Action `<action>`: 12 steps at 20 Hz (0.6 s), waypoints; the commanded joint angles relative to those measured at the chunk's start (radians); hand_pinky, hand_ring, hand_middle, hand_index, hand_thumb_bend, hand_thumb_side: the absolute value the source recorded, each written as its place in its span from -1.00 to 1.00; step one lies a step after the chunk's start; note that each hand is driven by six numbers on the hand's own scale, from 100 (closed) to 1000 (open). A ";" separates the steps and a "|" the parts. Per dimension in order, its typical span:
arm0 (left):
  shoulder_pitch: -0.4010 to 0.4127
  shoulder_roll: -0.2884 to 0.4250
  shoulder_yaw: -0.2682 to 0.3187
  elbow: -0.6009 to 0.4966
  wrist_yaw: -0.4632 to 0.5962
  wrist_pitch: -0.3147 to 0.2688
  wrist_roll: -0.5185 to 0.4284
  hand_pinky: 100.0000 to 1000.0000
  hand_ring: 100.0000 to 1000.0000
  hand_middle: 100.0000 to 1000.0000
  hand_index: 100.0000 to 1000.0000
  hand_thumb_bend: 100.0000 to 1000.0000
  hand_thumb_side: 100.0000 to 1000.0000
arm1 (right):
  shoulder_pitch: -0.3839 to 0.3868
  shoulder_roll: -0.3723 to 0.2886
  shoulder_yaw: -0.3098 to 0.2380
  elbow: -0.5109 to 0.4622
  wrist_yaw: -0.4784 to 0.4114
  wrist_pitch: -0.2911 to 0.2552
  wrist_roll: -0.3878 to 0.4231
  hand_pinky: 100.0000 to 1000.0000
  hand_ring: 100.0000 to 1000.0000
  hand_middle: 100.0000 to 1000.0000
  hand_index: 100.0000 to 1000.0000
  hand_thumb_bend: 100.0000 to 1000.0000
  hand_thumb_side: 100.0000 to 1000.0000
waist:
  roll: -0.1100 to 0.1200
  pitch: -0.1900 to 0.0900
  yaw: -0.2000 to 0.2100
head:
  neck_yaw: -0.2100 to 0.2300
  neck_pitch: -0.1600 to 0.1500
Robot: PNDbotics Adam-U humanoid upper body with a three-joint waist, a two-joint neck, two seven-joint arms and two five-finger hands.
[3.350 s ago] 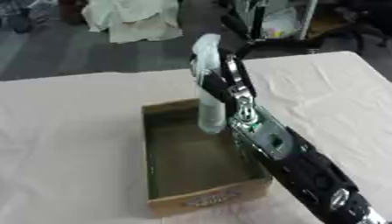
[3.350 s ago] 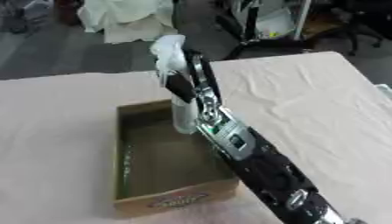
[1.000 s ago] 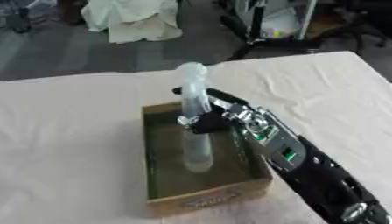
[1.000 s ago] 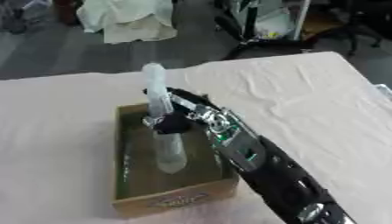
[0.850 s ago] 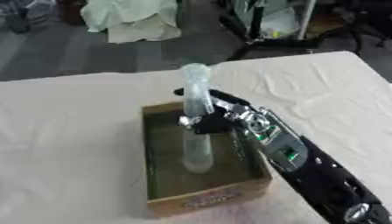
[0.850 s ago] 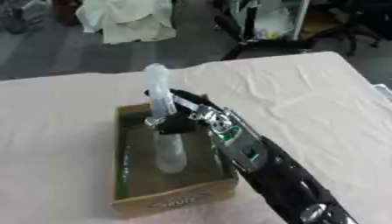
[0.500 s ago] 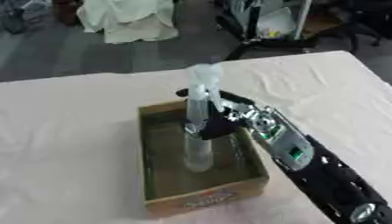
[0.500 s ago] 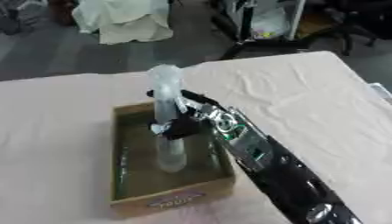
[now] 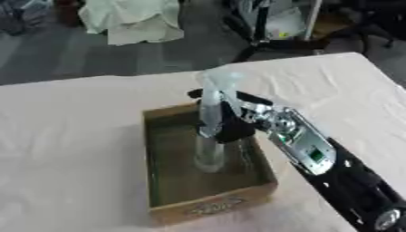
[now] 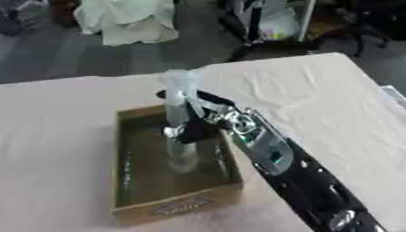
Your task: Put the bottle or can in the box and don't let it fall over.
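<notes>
the right hand [image 9: 234, 121] is open around a clear bottle [image 9: 211, 131] standing upright inside the box [image 9: 208, 206] below it.

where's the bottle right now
The clear bottle stands upright inside the cardboard box at the middle of the table, near the box's middle, with the right hand open round its upper part.

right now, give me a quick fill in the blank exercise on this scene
1. The bottle stands inside the ____.
2. The hand around it is the robot's ____ one.
3. The bottle is ____, not lying down.
4. The box sits on a table covered by a ____ cloth.

Missing words: box; right; upright; white
</notes>
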 commanded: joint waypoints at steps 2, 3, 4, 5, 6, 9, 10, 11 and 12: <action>-0.005 0.008 0.002 -0.020 -0.012 -0.004 -0.005 1.00 0.73 0.97 0.52 -1.00 0.68 | 0.000 -0.040 -0.023 -0.027 -0.038 -0.018 0.013 1.00 1.00 1.00 1.00 -1.00 -0.56 | 0.001 -0.009 -0.002 | 0.005 -0.004; -0.004 0.008 0.002 -0.020 -0.013 -0.004 -0.006 1.00 0.73 0.98 0.52 -1.00 0.68 | 0.005 -0.044 -0.029 -0.031 -0.044 -0.021 0.010 1.00 1.00 1.00 1.00 -1.00 -0.54 | 0.001 -0.009 -0.003 | 0.006 -0.005; -0.004 0.008 0.002 -0.020 -0.014 -0.004 -0.006 1.00 0.73 0.98 0.52 -1.00 0.68 | 0.009 -0.048 -0.034 -0.036 -0.050 -0.024 0.007 1.00 1.00 1.00 1.00 -1.00 -0.53 | 0.001 -0.009 -0.004 | 0.006 -0.006; -0.003 0.008 0.001 -0.020 -0.015 -0.004 -0.007 1.00 0.73 0.98 0.52 -1.00 0.69 | 0.014 -0.053 -0.039 -0.041 -0.056 -0.026 0.004 1.00 1.00 1.00 1.00 -1.00 -0.52 | 0.001 -0.009 -0.005 | 0.007 -0.007; -0.004 0.008 0.001 -0.020 -0.015 -0.004 -0.008 1.00 0.73 0.98 0.52 -1.00 0.68 | 0.020 -0.059 -0.045 -0.047 -0.062 -0.028 0.000 1.00 1.00 1.00 1.00 -1.00 -0.52 | 0.001 -0.009 -0.006 | 0.007 -0.008; -0.002 0.007 0.001 -0.020 -0.018 -0.005 -0.010 1.00 0.73 0.98 0.52 -1.00 0.68 | 0.040 -0.075 -0.063 -0.064 -0.076 -0.032 -0.015 1.00 1.00 1.00 1.00 -1.00 -0.52 | 0.002 -0.009 -0.009 | 0.013 -0.012; -0.002 0.007 0.001 -0.020 -0.019 -0.005 -0.010 1.00 0.73 0.98 0.52 -1.00 0.68 | 0.046 -0.080 -0.069 -0.071 -0.081 -0.033 -0.021 1.00 1.00 1.00 1.00 -1.00 -0.52 | 0.003 -0.009 -0.010 | 0.015 -0.012; -0.002 0.007 0.001 -0.020 -0.019 -0.005 -0.011 1.00 0.73 0.98 0.52 -1.00 0.68 | 0.052 -0.086 -0.075 -0.077 -0.085 -0.034 -0.027 1.00 1.00 1.00 1.00 -1.00 -0.53 | 0.003 -0.009 -0.011 | 0.016 -0.013; -0.001 0.007 0.002 -0.020 -0.020 -0.006 -0.011 1.00 0.73 0.98 0.52 -1.00 0.68 | 0.059 -0.092 -0.080 -0.084 -0.089 -0.035 -0.033 1.00 1.00 1.00 1.00 -1.00 -0.53 | 0.004 -0.009 -0.011 | 0.017 -0.013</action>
